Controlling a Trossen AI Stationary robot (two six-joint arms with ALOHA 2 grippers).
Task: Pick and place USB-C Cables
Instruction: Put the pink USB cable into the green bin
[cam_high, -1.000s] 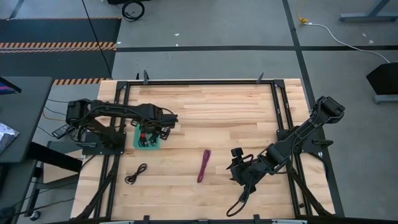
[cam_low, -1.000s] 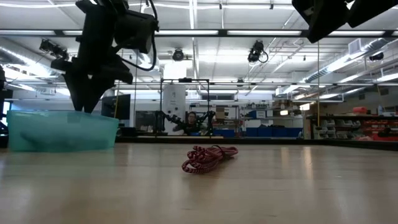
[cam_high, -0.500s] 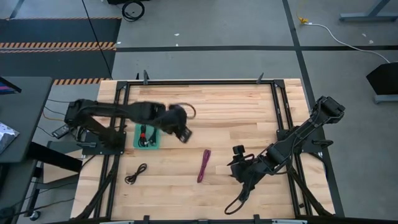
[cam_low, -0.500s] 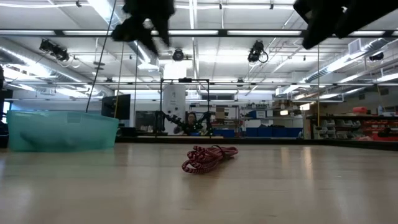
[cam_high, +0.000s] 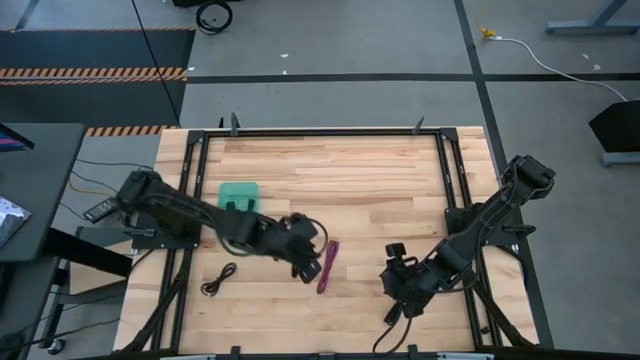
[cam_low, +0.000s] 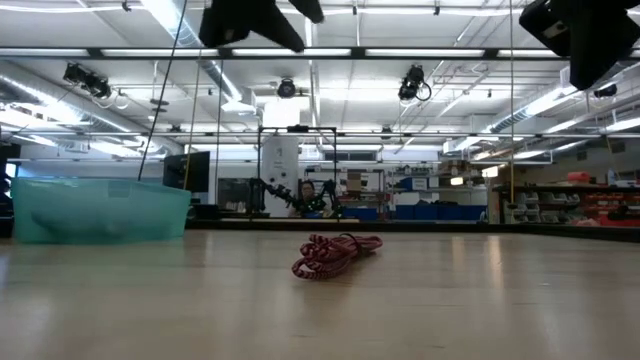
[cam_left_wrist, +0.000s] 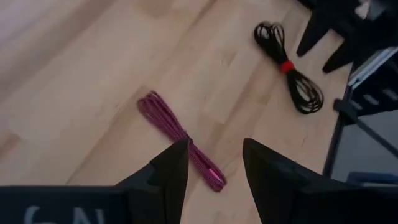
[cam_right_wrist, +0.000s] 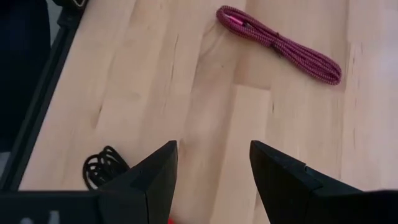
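A purple-magenta cable bundle (cam_high: 328, 265) lies flat on the wooden table near its middle; the low view shows it too (cam_low: 335, 253). My left gripper (cam_high: 308, 265) hangs open above and just left of it, slanting down, and the bundle (cam_left_wrist: 177, 134) lies ahead of its fingers. A black cable with a red tie (cam_high: 388, 318) lies near the front edge. My right gripper (cam_high: 398, 285) is open above bare wood to the right of the purple bundle. The black cable (cam_high: 218, 278) lies at the near left. The teal tray (cam_high: 238, 195) stands at the left.
Black frame rails (cam_high: 455, 200) run along the table's edges. Bare wood lies between the tray and the purple bundle and across the far half of the table. In the low view the tray's wall (cam_low: 100, 210) stands at the left.
My left gripper has left the spot over the teal tray, risen, and swung toward the table's right and near side, ending beside the purple cable while tipping to a flatter slant. My right gripper has shifted a little toward the near edge. The cables on the table have not moved.
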